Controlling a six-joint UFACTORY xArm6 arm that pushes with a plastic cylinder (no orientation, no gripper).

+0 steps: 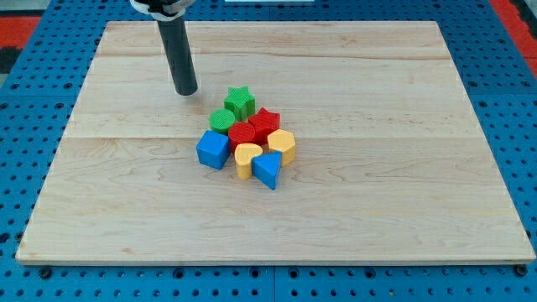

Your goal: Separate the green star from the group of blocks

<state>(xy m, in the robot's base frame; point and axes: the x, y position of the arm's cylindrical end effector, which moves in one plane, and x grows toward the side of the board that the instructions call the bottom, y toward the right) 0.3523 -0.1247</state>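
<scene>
The desk (403, 168) is pale wood with visible grain running in long planks, matt and smooth. Around the desk lies a blue perforated sheet (33, 277), evenly studded with holes. The rod ending in my tip (185, 91) looks dark, smooth and faintly shiny. The green star (240, 101), the red star (264, 123) beside it and the blue cube (213, 150) look like matt plastic with finely ridged tops.
</scene>
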